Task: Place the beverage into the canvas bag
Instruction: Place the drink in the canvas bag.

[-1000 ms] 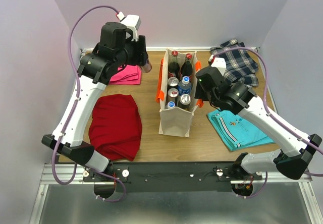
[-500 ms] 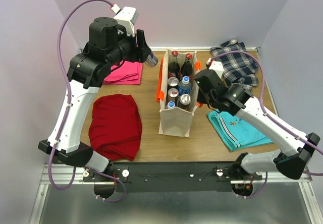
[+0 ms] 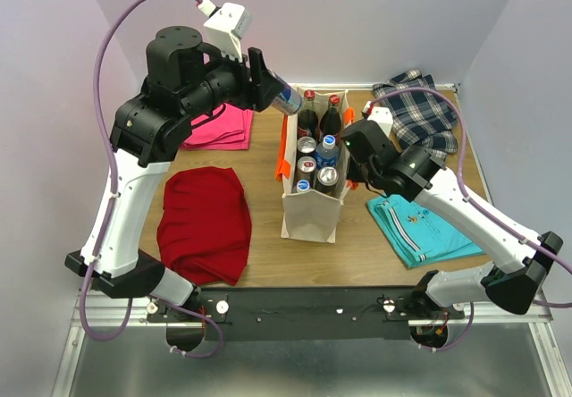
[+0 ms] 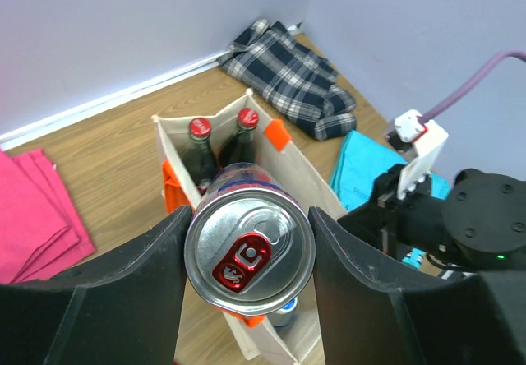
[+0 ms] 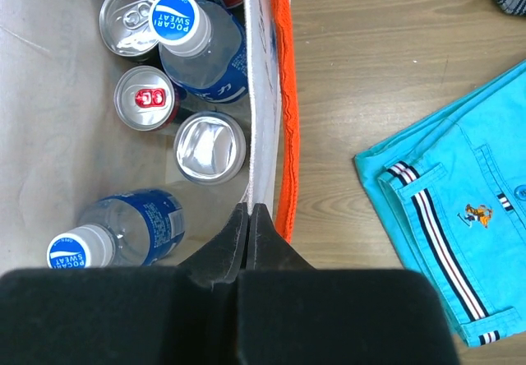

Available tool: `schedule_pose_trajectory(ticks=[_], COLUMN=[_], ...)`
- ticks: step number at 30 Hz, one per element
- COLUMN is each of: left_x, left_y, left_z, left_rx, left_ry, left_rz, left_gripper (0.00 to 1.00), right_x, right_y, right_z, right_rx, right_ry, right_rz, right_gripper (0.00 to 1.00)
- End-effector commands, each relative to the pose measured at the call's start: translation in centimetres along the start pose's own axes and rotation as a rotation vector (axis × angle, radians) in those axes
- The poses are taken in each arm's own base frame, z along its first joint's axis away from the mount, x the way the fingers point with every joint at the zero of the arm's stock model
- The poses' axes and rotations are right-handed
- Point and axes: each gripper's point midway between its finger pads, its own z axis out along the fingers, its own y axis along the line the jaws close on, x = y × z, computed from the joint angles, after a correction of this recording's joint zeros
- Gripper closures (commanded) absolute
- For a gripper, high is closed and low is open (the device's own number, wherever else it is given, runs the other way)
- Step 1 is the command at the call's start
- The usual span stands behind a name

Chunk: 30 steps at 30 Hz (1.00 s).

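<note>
My left gripper is shut on the beverage, a silver can with a red tab, and holds it in the air on its side. The can hangs just left of the back end of the canvas bag. The cream canvas bag with orange straps stands upright and holds several bottles and cans. My right gripper is shut on the rim of the bag's right wall, beside the orange strap. From above, that gripper sits at the bag's right edge.
A red cloth lies front left and a pink cloth at the back left. A plaid shirt lies back right, teal shorts right of the bag. Walls close in the back and sides.
My left arm has risen and swung right, carrying the can from over the pink cloth toward the bag. My right gripper has closed on the bag's right wall.
</note>
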Motion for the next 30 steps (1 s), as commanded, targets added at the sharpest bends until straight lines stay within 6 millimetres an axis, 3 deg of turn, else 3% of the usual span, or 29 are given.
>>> schedule_pose_trajectory(ticks=[1, 6, 10, 15, 19, 23, 30], left_x=[-3.1, -1.4, 1.7, 5.5, 9.7, 11.6, 13.3], left_y=[-3.7, -5.0, -5.2, -7.1, -8.1, -8.2, -8.9], left_z=[-0.6, 0.5, 1.7, 1.8, 1.6, 1.7, 3.0], left_rx=[0.147, 0.191, 0.185, 0.234, 0.237, 0.212, 0.204], left_ry=[-0.107, -0.051, 0.042, 0.158, 0.280, 0.334, 0.357], left_rz=[0.016, 0.029, 0.037, 0.053, 0.093, 0.124, 0.120], left_gripper=[1.00, 1.00, 1.00, 1.00, 1.00, 1.00, 1.00], right_x=[-2.1, -2.4, -2.5, -2.3, -2.0, -2.0, -2.5], right_y=[-0.2, -0.1, -0.3, -0.7, -0.4, -0.3, 0.0], right_z=[-1.0, -1.1, -1.3, -1.3, -0.9, -0.8, -1.3], right_rx=[0.015, 0.012, 0.013, 0.020, 0.003, 0.002, -0.021], right_ry=[-0.052, -0.059, -0.069, -0.089, -0.088, -0.091, -0.106], right_rz=[0.025, 0.030, 0.051, 0.086, 0.114, 0.122, 0.141], right_gripper=[0.99, 0.99, 0.99, 0.99, 0.99, 0.99, 0.99])
